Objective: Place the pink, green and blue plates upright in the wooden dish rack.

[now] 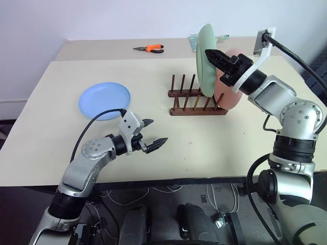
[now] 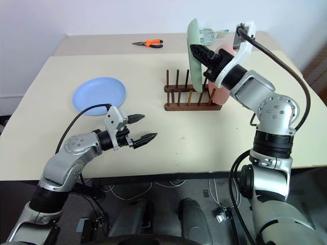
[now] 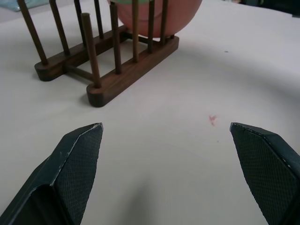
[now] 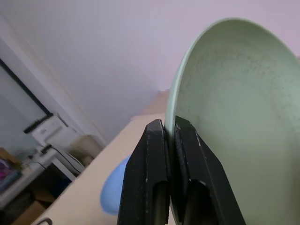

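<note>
My right gripper (image 1: 210, 54) is shut on the rim of the green plate (image 1: 205, 61), also seen close up (image 4: 239, 117). The plate is held upright over the wooden dish rack (image 1: 196, 104), and its lower edge dips among the pegs. The pink plate (image 1: 229, 98) stands upright in the rack's right end, just beyond the green one. The blue plate (image 1: 104, 100) lies flat on the table at the left. My left gripper (image 1: 153, 133) hovers open and empty over the table, in front of the rack and to its left, fingers (image 3: 77, 154) spread wide.
Orange-handled pliers (image 1: 149, 48) lie on the second table behind. A small teal object (image 1: 194, 38) sits behind the green plate. The rack's left pegs (image 3: 89, 51) stand free. Bare tabletop (image 1: 214, 148) runs between the rack and the near edge.
</note>
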Tool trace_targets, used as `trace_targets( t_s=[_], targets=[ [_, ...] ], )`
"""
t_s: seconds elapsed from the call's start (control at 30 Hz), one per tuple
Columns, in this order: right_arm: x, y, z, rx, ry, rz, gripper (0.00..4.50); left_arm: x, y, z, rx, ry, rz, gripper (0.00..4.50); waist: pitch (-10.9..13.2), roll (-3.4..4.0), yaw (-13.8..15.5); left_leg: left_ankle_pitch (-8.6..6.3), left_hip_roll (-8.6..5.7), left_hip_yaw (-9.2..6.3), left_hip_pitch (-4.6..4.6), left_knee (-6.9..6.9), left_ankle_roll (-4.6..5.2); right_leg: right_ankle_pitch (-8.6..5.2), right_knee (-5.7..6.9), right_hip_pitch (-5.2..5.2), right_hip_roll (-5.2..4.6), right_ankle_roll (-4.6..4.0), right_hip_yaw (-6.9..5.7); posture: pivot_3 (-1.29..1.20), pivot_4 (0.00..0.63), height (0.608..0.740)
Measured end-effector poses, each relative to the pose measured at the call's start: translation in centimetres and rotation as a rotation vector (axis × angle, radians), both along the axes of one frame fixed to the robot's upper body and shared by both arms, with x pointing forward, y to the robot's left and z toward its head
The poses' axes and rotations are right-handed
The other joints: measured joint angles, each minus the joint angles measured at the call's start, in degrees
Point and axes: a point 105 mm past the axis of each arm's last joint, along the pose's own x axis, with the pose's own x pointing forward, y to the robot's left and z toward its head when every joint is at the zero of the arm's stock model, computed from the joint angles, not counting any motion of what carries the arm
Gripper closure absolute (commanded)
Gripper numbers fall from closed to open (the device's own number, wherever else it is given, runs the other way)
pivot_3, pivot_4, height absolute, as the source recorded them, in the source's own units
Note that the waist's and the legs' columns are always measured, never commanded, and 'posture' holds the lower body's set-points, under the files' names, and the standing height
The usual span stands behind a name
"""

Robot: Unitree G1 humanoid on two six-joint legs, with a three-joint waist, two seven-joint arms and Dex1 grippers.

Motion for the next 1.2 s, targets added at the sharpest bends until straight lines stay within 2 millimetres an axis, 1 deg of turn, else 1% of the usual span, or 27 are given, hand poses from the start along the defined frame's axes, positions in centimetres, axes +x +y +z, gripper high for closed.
trace_targets(
  t_s=[0.1, 0.13, 0.2, 0.23, 0.27, 0.3, 0.33, 0.5, 0.67, 0.8, 0.83, 1.0, 1.07, 1.13, 1.17, 1.2],
  targets=[
    [0.4, -0.3, 0.0, 0.015, 0.016, -0.008, 3.54, 0.0, 0.0, 0.0, 0.000, 0.000, 0.000, 0.00, 0.0, -0.01, 0.0, 0.00, 0.00, 0.00, 0.02, 0.01, 0.00, 0.00, 0.00, 0.03, 0.00, 0.00, 0.00, 0.00, 0.150, 0.740],
    [0.5, -0.4, -0.2, 0.015, 0.025, -0.011, 3.08, 0.0, 0.0, 0.0, 0.000, 0.000, 0.000, 0.00, 0.0, -0.01, 0.0, 0.00, 0.00, 0.00, 0.02, 0.01, 0.00, 0.00, 0.00, 0.03, 0.00, 0.00, 0.00, 0.00, 0.150, 0.740],
    [0.8, -0.5, -0.5, 0.012, 0.041, -0.019, 1.99, 0.0, 0.0, 0.0, 0.000, -0.001, 0.000, 0.00, 0.0, 0.00, -0.1, 0.00, 0.00, 0.00, 0.02, 0.00, 0.00, 0.00, 0.00, 0.02, 0.02, 0.00, 0.00, 0.00, 0.150, 0.740],
    [0.8, -0.5, -0.6, 0.010, 0.043, -0.023, 1.52, 0.0, 0.0, 0.0, 0.000, -0.001, 0.000, 0.00, 0.0, 0.00, -0.1, 0.00, 0.00, 0.00, 0.01, 0.00, 0.00, 0.00, 0.00, 0.01, 0.02, 0.00, 0.00, 0.00, 0.150, 0.740],
    [0.9, -0.6, -0.6, 0.008, 0.044, -0.025, 1.15, 0.0, 0.0, 0.0, 0.000, -0.001, 0.000, 0.00, 0.0, 0.00, -0.1, 0.00, 0.00, 0.00, 0.01, 0.00, 0.00, 0.00, 0.00, 0.01, 0.03, 0.00, 0.00, 0.00, 0.150, 0.740],
    [0.9, -0.6, -0.6, 0.008, 0.044, -0.026, 0.57, 0.0, 0.0, 0.0, 0.000, -0.001, 0.001, 0.00, 0.0, 0.00, -0.1, 0.00, 0.00, 0.00, 0.01, -0.01, 0.01, 0.00, 0.00, 0.01, 0.03, 0.00, 0.00, 0.00, 0.150, 0.740],
    [0.9, -0.6, -0.6, 0.007, 0.046, -0.029, 0.15, 0.0, 0.0, 0.0, 0.000, -0.001, 0.001, 0.00, 0.0, 0.00, -0.1, 0.00, 0.00, 0.00, 0.01, -0.01, 0.01, 0.00, 0.00, 0.01, 0.03, 0.00, 0.00, 0.00, 0.150, 0.740],
    [0.9, -0.6, -0.8, 0.003, 0.055, -0.037, 0.15, -0.1, -0.1, 0.1, 0.000, -0.004, -0.001, 0.00, 0.0, 0.00, -0.1, 0.00, 0.00, 0.00, 0.01, -0.01, 0.01, 0.00, -0.01, 0.01, 0.03, 0.01, 0.00, 0.00, 0.150, 0.740],
    [0.8, -1.0, -0.3, -0.015, 0.023, -0.068, 0.15, -0.1, -0.1, 0.1, 0.000, -0.004, -0.001, 0.00, 0.0, 0.00, -0.1, 0.00, 0.00, 0.00, 0.01, -0.01, 0.01, 0.00, -0.01, 0.01, 0.03, 0.00, 0.00, 0.00, 0.150, 0.740],
    [1.0, -2.6, 0.5, -0.152, -0.060, -0.170, 0.15, 0.0, 0.0, 0.1, 0.000, -0.001, 0.002, 0.00, 0.0, 0.01, 0.0, -0.01, 0.00, 0.00, 0.00, -0.01, 0.01, 0.00, -0.04, 0.01, 0.03, 0.01, 0.00, 0.00, 0.150, 0.740],
    [1.0, -3.0, 0.9, -0.177, -0.081, -0.191, 0.06, 0.0, 0.0, 0.1, -0.001, 0.000, 0.002, 0.00, 0.0, 0.01, -0.1, 0.00, 0.00, 0.00, 0.00, -0.01, 0.01, 0.00, -0.04, 0.01, 0.03, 0.01, 0.00, 0.00, 0.150, 0.740],
    [1.4, -3.7, 2.6, -0.241, -0.187, -0.265, 0.06, 0.0, -0.1, 0.2, -0.003, -0.003, 0.000, 0.00, 0.0, 0.01, -0.3, 0.00, 0.03, 0.00, 0.01, -0.01, 0.01, 0.00, -0.02, -0.01, 0.09, 0.01, 0.00, 0.00, 0.150, 0.740],
    [1.5, -4.1, 3.0, -0.315, -0.247, -0.308, 0.06, 0.1, 0.0, 0.3, -0.009, -0.007, 0.012, 0.00, 0.0, 0.01, -0.2, 0.00, 0.02, 0.01, 0.00, -0.01, 0.01, 0.00, -0.04, -0.01, 0.09, 0.01, 0.00, 0.00, 0.150, 0.740],
    [1.0, -3.9, 3.6, -0.408, -0.342, -0.316, 0.06, 0.6, 0.5, 1.0, -0.058, -0.021, 0.061, 0.00, 0.0, 0.02, 0.0, 0.00, 0.02, 0.01, -0.02, -0.01, 0.01, 0.00, -0.07, -0.01, 0.08, 0.01, 0.00, 0.00, 0.150, 0.740],
    [0.4, -3.4, 4.0, -0.464, -0.410, -0.300, 0.06, 1.2, 1.3, 1.9, -0.115, -0.040, 0.124, 0.00, 0.0, 0.01, 0.0, -0.01, 0.02, 0.01, -0.03, -0.01, 0.02, 0.00, -0.07, -0.02, 0.08, 0.01, 0.00, 0.00, 0.150, 0.740],
    [-0.6, -2.8, 4.3, -0.533, -0.489, -0.268, 0.06, 2.3, 2.6, 3.1, -0.194, -0.066, 0.234, 0.00, 0.0, 0.00, 0.1, -0.01, 0.02, 0.01, -0.03, -0.01, 0.02, -0.01, -0.07, -0.02, 0.08, 0.02, 0.00, 0.00, 0.150, 0.740]
  ],
)
